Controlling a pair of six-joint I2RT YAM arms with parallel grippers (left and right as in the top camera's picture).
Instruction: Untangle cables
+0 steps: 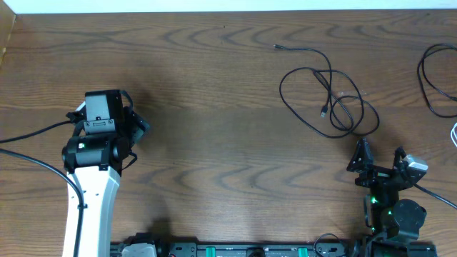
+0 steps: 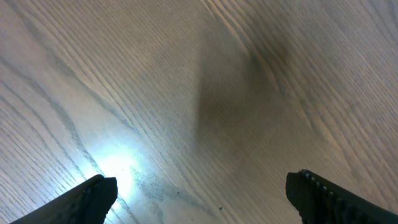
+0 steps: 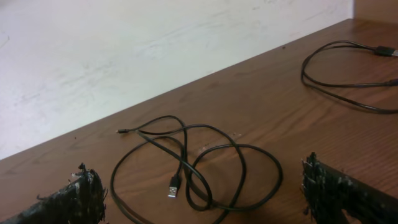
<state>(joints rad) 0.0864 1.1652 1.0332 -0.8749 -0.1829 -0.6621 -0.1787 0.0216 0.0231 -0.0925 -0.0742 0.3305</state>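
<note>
Wide and empty, right gripper [image 3: 199,180] aimed at looped black cable [image 3: 175,185] at twelve o'clock, seemingly for pickup; left gripper [image 2: 202,186] wide too, parked clear.

Overhead: second black cable [image 1: 421,71], right of the looped cable [image 1: 330,94], runs off the frame edge, ends unseen. White cable [image 1: 454,134], further right of it, shows only a sliver. Left fingers [image 2: 93,198] are cut off at the bottom of the left wrist view, tips only.
</note>
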